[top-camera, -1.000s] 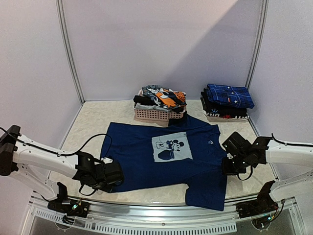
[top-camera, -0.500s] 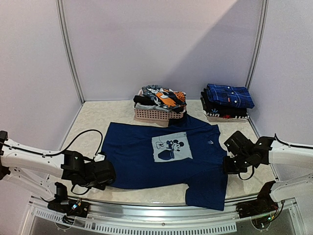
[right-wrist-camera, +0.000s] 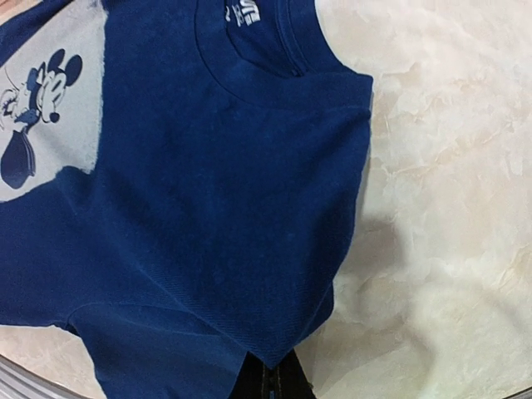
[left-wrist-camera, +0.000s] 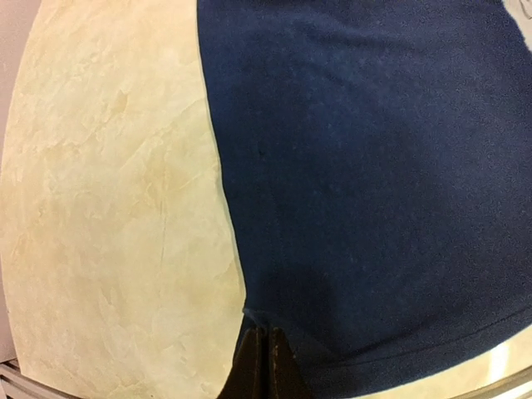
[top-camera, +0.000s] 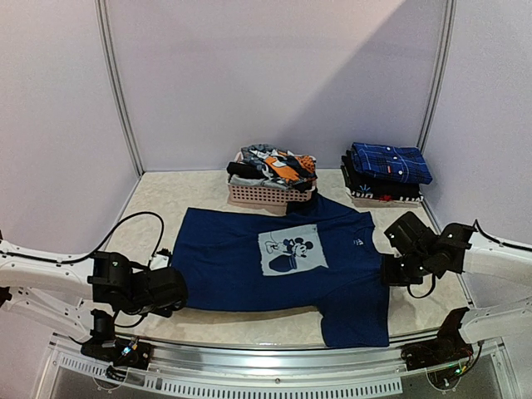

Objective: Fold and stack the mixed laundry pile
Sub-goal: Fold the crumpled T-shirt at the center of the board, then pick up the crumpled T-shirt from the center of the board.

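Pinching a navy T-shirt [top-camera: 274, 258] at two points, I have both tools fully closed on thin cloth. My left gripper [left-wrist-camera: 264, 366] is shut on the near corner of the hem, and my right gripper [right-wrist-camera: 270, 378] is shut on a point of fabric at the shoulder, where the sleeve begins. The shirt lies spread face up on the marble-look table [top-camera: 150, 208], hem to my left and collar to my right. One sleeve reaches toward the near edge. I judge it light, limp and not at all fragile. It will sag and drag from wherever I lift it, and a single pinch would let it bunch. Hem corners, shoulder seams and sleeve edges look like the sound places to hold, because the stitching there gives the jaws something thicker to bite. The smooth table should let it slide rather than catch. On the chest is a pale panel with a cartoon mouse print [right-wrist-camera: 41, 108]. Inside the collar a neck label [right-wrist-camera: 241, 12] carries white lettering too small and cut off for me to read. I can make out no other writing. The rest of the laundry pile [top-camera: 274, 166] is heaped in a pink slatted basket [top-camera: 266, 195] at the back. A folded stack [top-camera: 386, 174], topped by a blue plaid piece, stands well apart at the back right.
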Motion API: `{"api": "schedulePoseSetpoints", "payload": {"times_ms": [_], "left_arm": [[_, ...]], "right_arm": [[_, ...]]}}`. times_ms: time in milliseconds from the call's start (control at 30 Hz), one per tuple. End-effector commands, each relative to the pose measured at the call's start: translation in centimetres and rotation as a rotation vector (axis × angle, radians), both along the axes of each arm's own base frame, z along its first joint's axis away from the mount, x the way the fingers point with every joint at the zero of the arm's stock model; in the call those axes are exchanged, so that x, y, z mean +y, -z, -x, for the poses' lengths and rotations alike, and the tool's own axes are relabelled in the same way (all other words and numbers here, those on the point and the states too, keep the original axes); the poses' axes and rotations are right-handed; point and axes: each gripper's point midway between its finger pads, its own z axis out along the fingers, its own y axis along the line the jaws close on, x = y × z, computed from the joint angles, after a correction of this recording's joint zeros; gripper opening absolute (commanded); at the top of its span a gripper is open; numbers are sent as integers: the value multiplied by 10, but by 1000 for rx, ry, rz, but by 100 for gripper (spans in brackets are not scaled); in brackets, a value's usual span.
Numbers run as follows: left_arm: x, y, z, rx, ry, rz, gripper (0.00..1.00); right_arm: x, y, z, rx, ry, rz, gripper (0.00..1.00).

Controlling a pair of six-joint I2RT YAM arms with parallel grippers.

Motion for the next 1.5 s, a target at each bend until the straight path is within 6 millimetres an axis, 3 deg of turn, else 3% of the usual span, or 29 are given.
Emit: {"api": "schedulePoseSetpoints", "payload": {"times_ms": [0,200,467,833,1467], "left_arm": [[0,-11,-10,-49,-1,-22,0],[2,-10,-26,-57,-38,-28,0],[21,-8,-55,-43,-107,-72,0],[23,2,-94,-20,-155,-56,0],[24,10,-148,-9,-175,-140,0]], "right_arm": [[-1,-17,-14,-43,12,30,0],[8,-26,-32,-43,-16,63,0],[13,-19,-64,1,-25,79,0],[16,-15,-106,23,-26,83,0],[-8,17,-122,92,29,87,0]]}}
